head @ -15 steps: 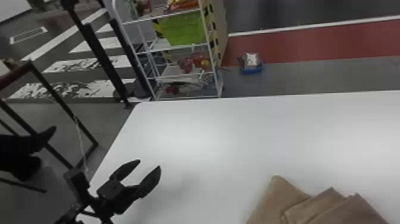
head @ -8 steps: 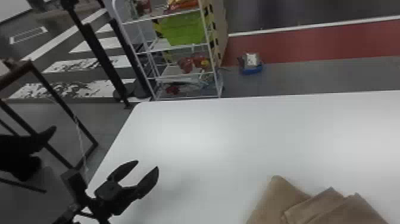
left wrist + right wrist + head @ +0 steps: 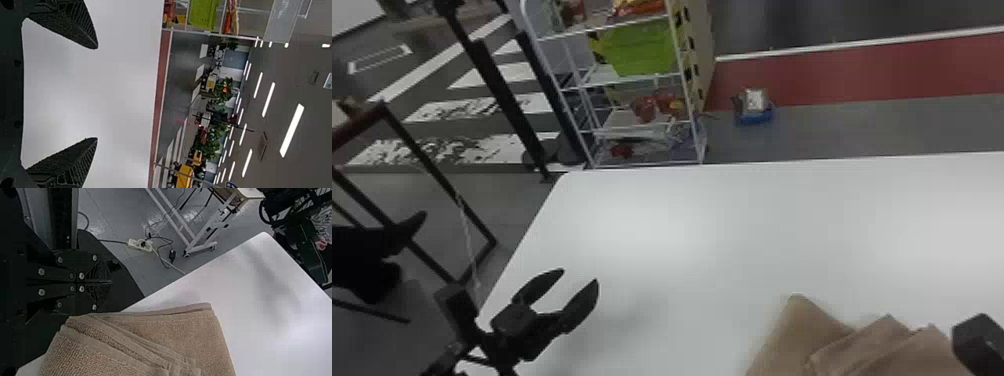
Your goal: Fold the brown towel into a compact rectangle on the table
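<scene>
OK so the new thing: a blocky dark bit of my right arm (image 3: pixel 982 342) has just popped in at the right side of the head view, beside the brown towel (image 3: pixel 882 350). Half a second ago it wasn't there. The towel itself hasn't budged, so no folding progress from that yet, but I'd read it as me lining up for the next tuck or a press-down.

My right end effector (image 3: pixel 111 282) has its fingers pressed together, nothing pinched that I can make out, right next to the layered side of the towel. I'd need to spread them before grabbing a layer. The left end effector (image 3: pixel 581 274) is spread and empty over the desk (image 3: pixel 682 225), near its left edge, and has barely drifted. Looks like it's just waiting.

Towel sits right up against one edge of the desk, well away from the far edge. It's folded over, but I wouldn't call it a compact rectangle: the layers fan out at an angle and one corner pokes past the stack. My guess is we're past halfway, with squaring up left. Main worry is dragging the top layers and skewing them more.

Material-wise it's nubbly terry, tan-brown, with flatter woven hems making ridges along the layers. Should be soft and grippy, I reckon. The desk is smooth, white and a bit glossy, with a rounded corner, so the whole stack might slide. My fingers are matte black, and the left ones taper to blunt points with ribbed sides.
</scene>
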Motion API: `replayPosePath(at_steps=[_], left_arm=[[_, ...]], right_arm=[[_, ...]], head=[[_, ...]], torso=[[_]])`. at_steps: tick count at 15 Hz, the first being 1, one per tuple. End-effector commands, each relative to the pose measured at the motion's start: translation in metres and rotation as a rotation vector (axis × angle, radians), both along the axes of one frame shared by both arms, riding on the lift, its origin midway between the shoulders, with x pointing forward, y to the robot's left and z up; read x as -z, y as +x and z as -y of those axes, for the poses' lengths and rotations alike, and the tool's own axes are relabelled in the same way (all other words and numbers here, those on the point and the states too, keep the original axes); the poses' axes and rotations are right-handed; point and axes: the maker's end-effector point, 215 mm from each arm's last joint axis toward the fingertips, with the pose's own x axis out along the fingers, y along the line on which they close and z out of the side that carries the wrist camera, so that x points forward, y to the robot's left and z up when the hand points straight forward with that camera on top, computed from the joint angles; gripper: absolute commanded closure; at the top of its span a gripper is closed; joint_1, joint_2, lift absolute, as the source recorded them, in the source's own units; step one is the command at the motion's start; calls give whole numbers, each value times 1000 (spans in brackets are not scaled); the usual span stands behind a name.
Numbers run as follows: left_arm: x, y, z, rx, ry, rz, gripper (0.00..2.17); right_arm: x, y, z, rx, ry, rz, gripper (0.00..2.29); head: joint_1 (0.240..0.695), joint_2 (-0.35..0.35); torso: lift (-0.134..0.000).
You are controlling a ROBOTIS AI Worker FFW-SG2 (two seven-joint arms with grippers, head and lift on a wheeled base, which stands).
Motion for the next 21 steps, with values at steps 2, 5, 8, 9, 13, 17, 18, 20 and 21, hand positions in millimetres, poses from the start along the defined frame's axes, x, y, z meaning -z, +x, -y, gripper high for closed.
replayPosePath(at_steps=[2,5,8,9,13,17,18,20,21], left_arm=[[2,1,0,-4,-3,-2,46],[5,3,0,-5,-10,-4,46],[6,4,0,-7,-12,-6,46],[7,5,1,-6,-13,-6,46],[7,7,2,-5,-15,-6,46],[7,8,2,-5,-15,-5,46],[7,8,2,-5,-15,-5,46],[7,8,2,-5,-15,-5,46],[7,8,2,-5,-15,-5,46]], right_arm=[[8,2,9,-2,-37,8,2132],[12,13,25,11,-80,39,2132],[12,27,38,32,-95,66,2132],[12,31,40,34,-100,78,2132],[14,57,58,46,-134,139,2132],[19,85,76,55,-182,198,2132],[17,93,80,60,-187,215,2132],[18,111,93,77,-214,241,2132],[18,120,95,70,-224,264,2132]], head=[[695,350],[695,350],[695,350],[695,350],[695,350],[695,350],[695,350],[695,350],[695,350]], torso=[[-123],[-123],[-123],[-123],[-123],[-123],[-123],[-123],[-123]])
